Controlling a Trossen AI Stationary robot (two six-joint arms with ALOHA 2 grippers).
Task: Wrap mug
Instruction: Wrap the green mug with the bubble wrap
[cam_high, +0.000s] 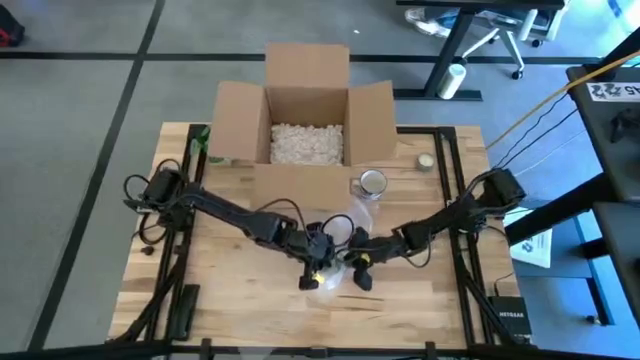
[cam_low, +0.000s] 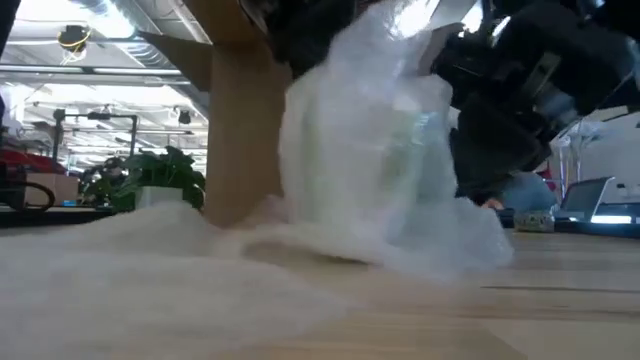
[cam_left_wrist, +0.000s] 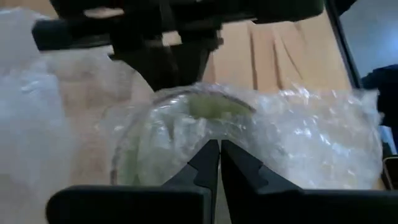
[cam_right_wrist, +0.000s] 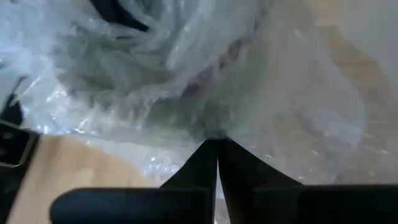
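1. The mug (cam_left_wrist: 186, 134) is pale green; it is inside the wrap (cam_left_wrist: 311, 140), its round rim faintly visible through the plastic; whether it stands or lies, I cannot tell.
2. The wrap is clear bubble plastic, crumpled and bunched around the mug; its loose edges spread flat on the wood at the table's front middle.

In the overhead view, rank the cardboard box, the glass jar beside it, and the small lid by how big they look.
1. Box, by far the largest.
2. Jar.
3. Lid, clearly smaller than the jar.
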